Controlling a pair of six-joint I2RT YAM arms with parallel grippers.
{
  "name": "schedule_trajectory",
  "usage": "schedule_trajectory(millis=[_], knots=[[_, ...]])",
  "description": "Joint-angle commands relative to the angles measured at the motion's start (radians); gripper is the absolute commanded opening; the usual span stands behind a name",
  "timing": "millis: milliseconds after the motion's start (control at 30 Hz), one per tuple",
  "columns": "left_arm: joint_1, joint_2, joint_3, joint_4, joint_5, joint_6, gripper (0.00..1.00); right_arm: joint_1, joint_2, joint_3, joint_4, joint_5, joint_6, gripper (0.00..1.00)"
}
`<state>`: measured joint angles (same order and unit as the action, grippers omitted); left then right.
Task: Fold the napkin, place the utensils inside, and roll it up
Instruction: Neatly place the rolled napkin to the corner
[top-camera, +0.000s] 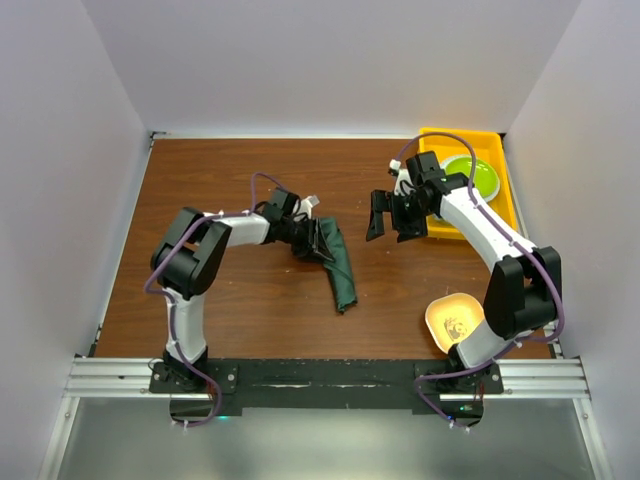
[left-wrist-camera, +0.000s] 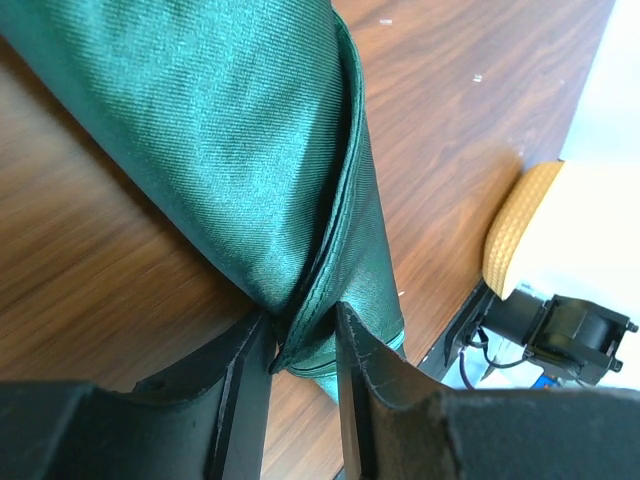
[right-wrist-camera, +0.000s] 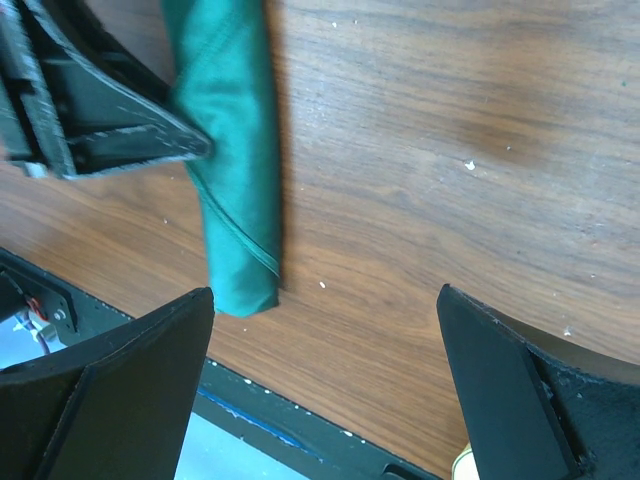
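Observation:
The dark green napkin (top-camera: 341, 268) lies rolled into a long narrow bundle on the wooden table, running past the left gripper toward the near edge. My left gripper (top-camera: 312, 240) is shut on the roll's left side near its middle; in the left wrist view the cloth edge (left-wrist-camera: 300, 310) is pinched between the two fingers. My right gripper (top-camera: 392, 215) is open and empty, held above the table right of the roll. The right wrist view shows the roll's near end (right-wrist-camera: 235, 200) and the left gripper's fingers (right-wrist-camera: 110, 130). The spoon is not visible.
A yellow tray (top-camera: 505, 185) at the back right holds a green plate (top-camera: 475, 177). A pale yellow bowl (top-camera: 452, 318) sits near the right arm's base. The black rail (top-camera: 320, 375) runs along the near table edge.

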<state>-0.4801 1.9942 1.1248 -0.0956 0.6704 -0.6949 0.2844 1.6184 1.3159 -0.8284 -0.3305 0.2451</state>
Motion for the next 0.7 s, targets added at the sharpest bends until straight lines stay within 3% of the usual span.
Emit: schedule_trajectory(millis=[0, 167, 333, 667], knots=[[-0.077, 0.058, 0.050, 0.080, 0.017, -0.032, 0.34, 0.001, -0.026, 0.066, -0.038, 0.022, -0.017, 0.98], [-0.147, 0.150, 0.160, 0.080, 0.031, -0.069, 0.34, -0.001, -0.049, 0.101, -0.060, 0.070, -0.010, 0.98], [-0.199, 0.212, 0.204, 0.235, 0.072, -0.182, 0.34, -0.002, -0.077, 0.124, -0.090, 0.097, -0.013, 0.98], [-0.293, 0.333, 0.334, 0.270, 0.092, -0.264, 0.34, -0.002, -0.117, 0.089, -0.095, 0.077, 0.002, 0.98]])
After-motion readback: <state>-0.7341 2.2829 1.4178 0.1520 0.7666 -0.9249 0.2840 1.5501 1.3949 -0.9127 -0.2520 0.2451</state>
